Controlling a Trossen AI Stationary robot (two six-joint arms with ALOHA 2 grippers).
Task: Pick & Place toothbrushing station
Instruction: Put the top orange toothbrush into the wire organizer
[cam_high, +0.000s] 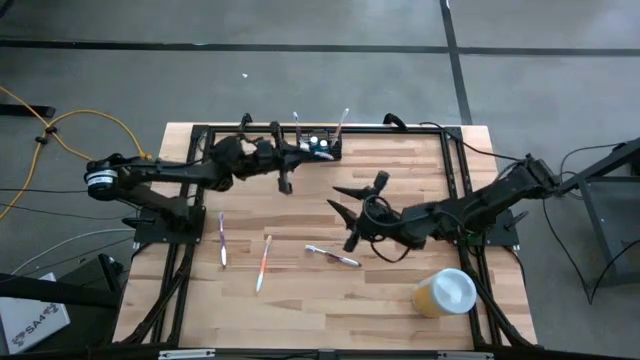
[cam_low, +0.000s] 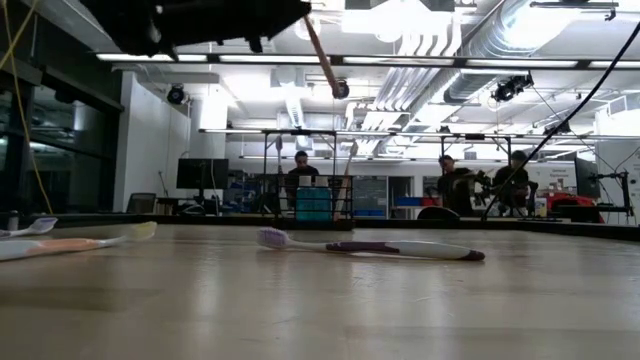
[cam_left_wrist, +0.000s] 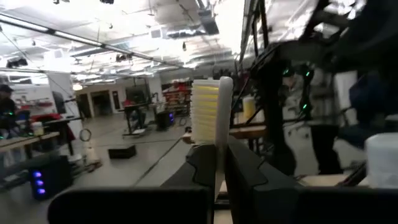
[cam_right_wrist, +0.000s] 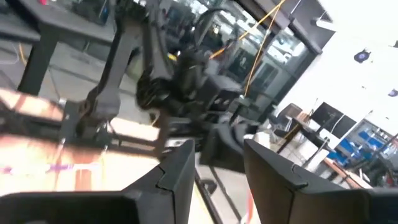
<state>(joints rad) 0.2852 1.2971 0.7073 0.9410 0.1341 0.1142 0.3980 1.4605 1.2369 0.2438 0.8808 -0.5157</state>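
Left gripper (cam_left_wrist: 217, 177) clamped on a white toothbrush (cam_left_wrist: 208, 112) beside the black caddy (cam_high: 322, 149); right gripper (cam_high: 340, 209) empty, fingers spread, mid-table.

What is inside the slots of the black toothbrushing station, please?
Two toothbrushes stand up from the toothbrushing station at the table's far edge. The left end effector reaches it, covering part of its top, so the other slots cannot be judged.

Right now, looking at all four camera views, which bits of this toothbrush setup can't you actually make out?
- Black caddy, high view: too small to count slots; the left gripper crowds it.
- Toothbrush clamped in the left gripper, left wrist view: handle hidden behind the fingers.
- Yellow cup, high view: white lid hides contents.
- Right gripper, right wrist view: open, everything beyond blurred.
- People, low view: too distant.
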